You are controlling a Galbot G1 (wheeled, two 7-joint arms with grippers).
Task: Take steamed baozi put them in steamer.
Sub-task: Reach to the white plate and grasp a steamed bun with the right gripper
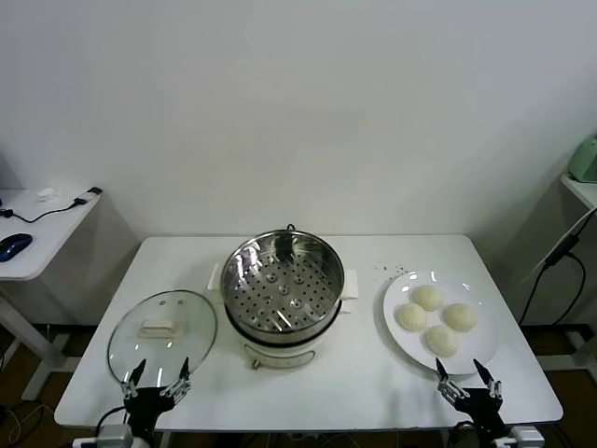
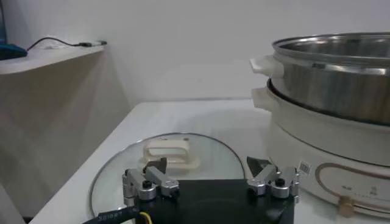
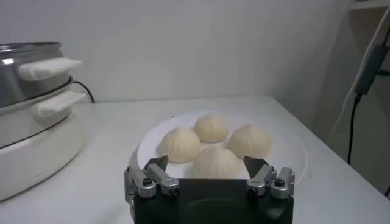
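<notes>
Several cream-white baozi [image 1: 435, 318] lie on a flat white plate [image 1: 478, 359] at the table's right; they also show in the right wrist view [image 3: 213, 161]. The steel steamer [image 1: 283, 285] with its perforated tray stands mid-table, empty, and shows in the left wrist view [image 2: 341, 115] and the right wrist view [image 3: 33, 115]. My right gripper [image 1: 469, 378] is open at the table's front edge, just in front of the plate [image 3: 205, 165]. My left gripper [image 1: 159, 375] is open at the front left, just in front of the glass lid [image 2: 207, 164].
A round glass lid [image 1: 161, 334] with a white handle [image 2: 170, 152] lies left of the steamer. A side desk [image 1: 33, 233] with a mouse and cable stands at far left. A black cable [image 1: 560, 257] hangs at the right.
</notes>
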